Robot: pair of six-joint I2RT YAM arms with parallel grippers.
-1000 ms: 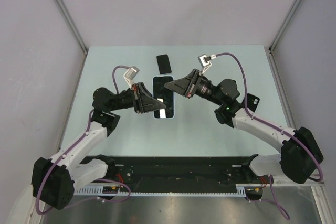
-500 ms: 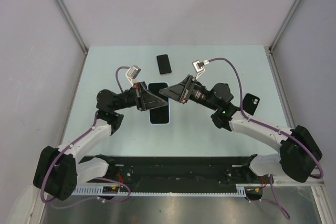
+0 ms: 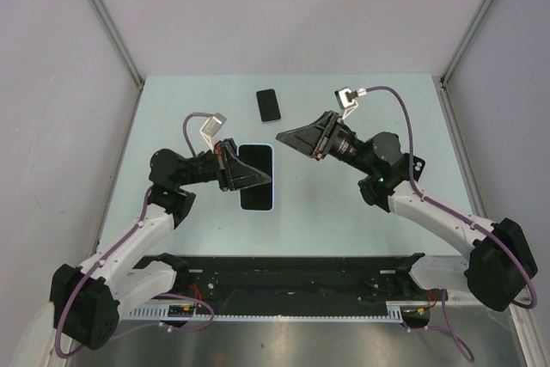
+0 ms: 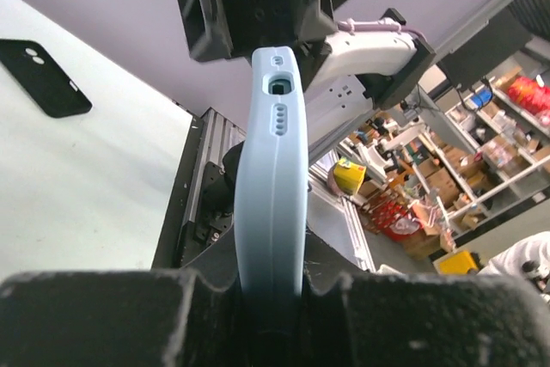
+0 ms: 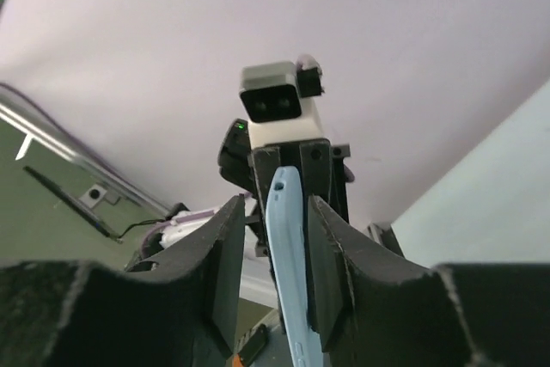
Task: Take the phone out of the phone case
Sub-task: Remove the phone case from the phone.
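**Case pinched, phone not yet out**

My left hand is clamped on the side of the pale blue phone case, holding it over the desk, nearer me than the black phone lying there. The phone sits inside, screen up. My right hand has its fingers apart, gripping nothing. I judge the case bendy and the phone stiff, slick and breakable, so peel a corner lip.
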